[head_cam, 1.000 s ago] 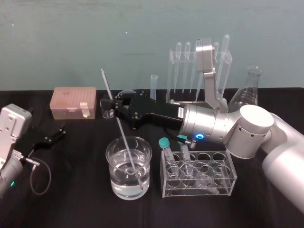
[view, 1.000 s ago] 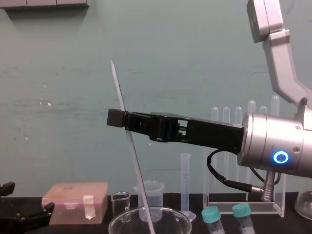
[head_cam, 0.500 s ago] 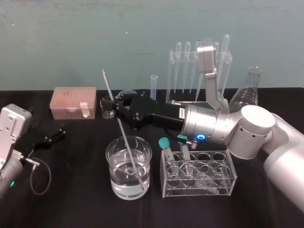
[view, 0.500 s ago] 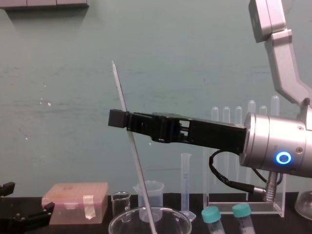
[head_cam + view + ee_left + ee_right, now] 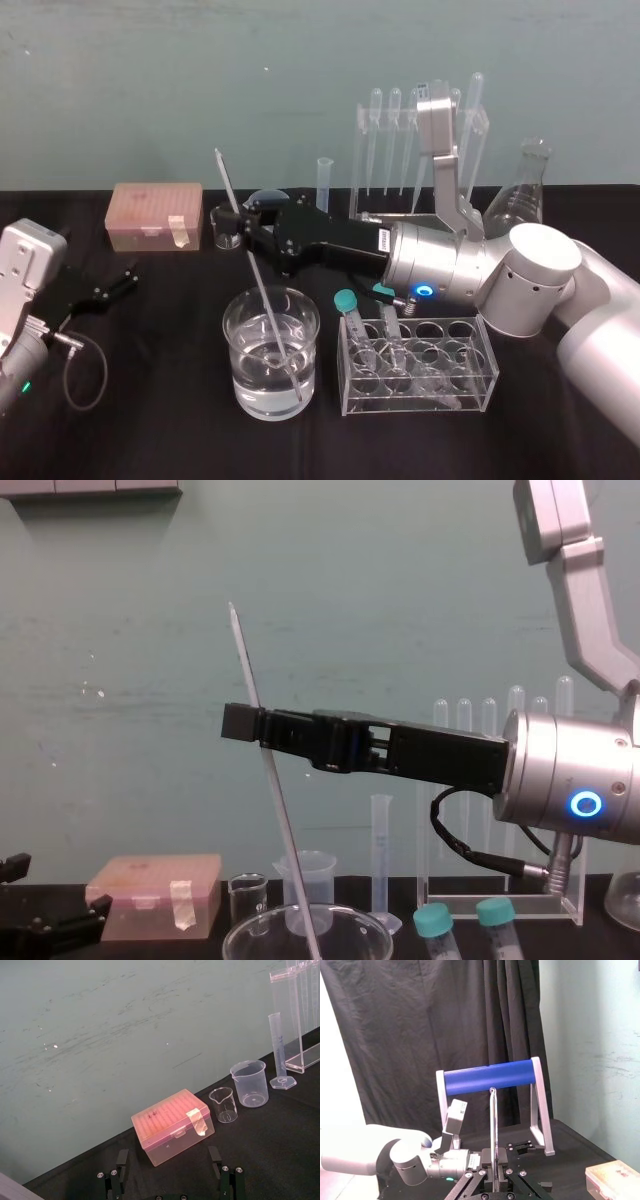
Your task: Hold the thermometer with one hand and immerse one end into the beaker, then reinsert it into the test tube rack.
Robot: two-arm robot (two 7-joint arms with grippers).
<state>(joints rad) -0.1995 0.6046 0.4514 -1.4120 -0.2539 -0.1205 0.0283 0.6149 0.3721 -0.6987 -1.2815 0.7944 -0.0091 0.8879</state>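
The thermometer (image 5: pixel 229 190) is a very long, thin rod of clear-whitish glass with a pointed upper end. It is judged light and stiff, but brittle and smooth enough to slip, and it likely snaps under side load. The best hold is a gentle pinch on the shaft, well away from either tip, with the rod kept close to its own axis when lifted.

It stands steeply tilted left of centre in the head view, its point toward the upper left. Its lower end is inside the beaker (image 5: pixel 232 350) and below the water line, near the bottom. The right gripper (image 5: pixel 245 232) reaches in horizontally from the right and pinches the rod above the beaker's rim, roughly a third of the way down its length.

The beaker is a wide clear vessel about half full of water, at lower centre. The test tube rack (image 5: pixel 357 170), a low acrylic frame carrying teal-capped tubes, stands at lower centre-right beside the beaker, without the rod in it, so reinsertion is not yet done.

The left gripper (image 5: pixel 168 1150) is held still at the left edge above the black table (image 5: pixel 150 400), its fingers spread and holding nothing.
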